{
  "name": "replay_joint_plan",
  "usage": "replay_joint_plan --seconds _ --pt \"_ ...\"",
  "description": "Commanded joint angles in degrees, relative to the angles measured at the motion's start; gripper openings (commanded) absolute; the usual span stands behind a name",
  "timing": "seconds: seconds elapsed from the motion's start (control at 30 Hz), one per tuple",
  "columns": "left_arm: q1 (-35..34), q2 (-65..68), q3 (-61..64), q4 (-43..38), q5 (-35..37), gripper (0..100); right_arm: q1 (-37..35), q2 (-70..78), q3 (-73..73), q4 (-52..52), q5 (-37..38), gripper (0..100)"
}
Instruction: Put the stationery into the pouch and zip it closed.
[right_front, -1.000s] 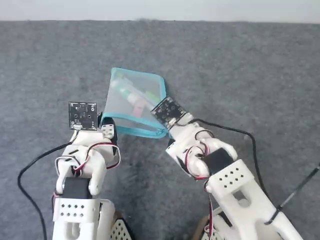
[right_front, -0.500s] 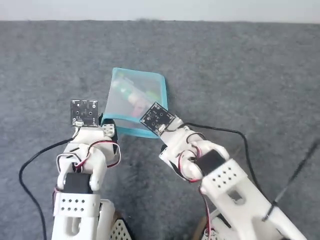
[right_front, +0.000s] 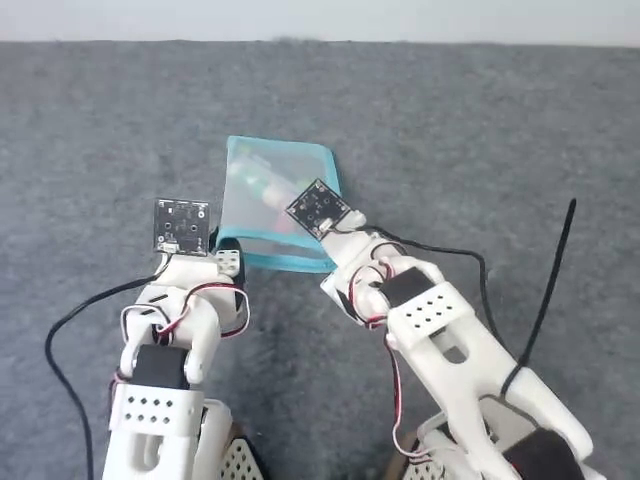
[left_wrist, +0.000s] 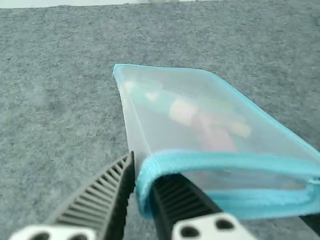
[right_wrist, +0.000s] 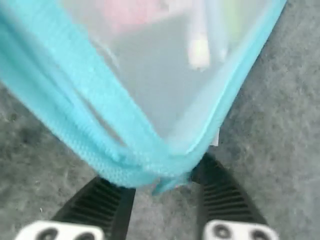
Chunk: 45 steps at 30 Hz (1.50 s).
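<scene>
A translucent pouch (right_front: 285, 175) with teal edging lies on the grey mat, with several pieces of stationery (right_front: 262, 187) inside it. In the left wrist view the stationery (left_wrist: 200, 116) shows through the pouch (left_wrist: 165, 100) wall. My left gripper (left_wrist: 142, 172) is shut on the teal zip edge at the pouch's near left corner (right_front: 226, 248). My right gripper (right_wrist: 162, 175) is at the near right corner, its fingers (right_wrist: 112, 200) apart on either side of the teal corner of the pouch (right_wrist: 150, 100). In the high view the right gripper (right_front: 335, 262) sits mostly under its camera board.
Grey felt mat (right_front: 480, 130) covers the whole table, with open room behind and to both sides of the pouch. A black cable (right_front: 545, 290) rises beside the right arm. A pale wall runs along the far edge.
The right arm came down a little at the pouch's near right corner. The left arm shifted slightly right and forward. The pouch turned a little squarer.
</scene>
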Motion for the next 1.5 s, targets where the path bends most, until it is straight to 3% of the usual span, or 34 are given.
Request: replay_joint_plan --seconds 0.0,0.23,0.43,0.6,0.87,1.13,1.3,1.47 --pt "0.7 0.7 -0.9 -2.3 -0.3 1 0.7 -0.7 -3.4 -0.6 3.9 0.9" --pt "0.9 0.8 -0.8 -2.4 -0.3 1 0.8 -8.0 -3.4 5.9 4.1 0.8" --pt "1.0 0.8 -0.8 -2.4 -0.3 1 0.0 -24.9 -3.7 15.7 4.0 0.8" --pt "4.9 0.8 0.0 -2.5 -0.5 1 -6.1 -35.2 -3.7 21.2 4.0 0.8" --pt "9.3 1.7 0.3 -2.1 -0.7 1 -14.0 -36.2 -7.3 24.0 4.3 0.8" --pt "10.4 20.0 -4.3 -9.0 -0.7 1 -24.2 -35.7 -11.2 23.3 7.7 0.8" --pt "11.3 25.8 -6.4 -10.9 -0.3 1 -24.7 -32.7 -10.9 25.6 7.7 1.0" --pt "8.2 24.4 -6.6 -10.9 -0.1 1 -25.1 -30.1 -10.8 31.3 7.7 15.7"
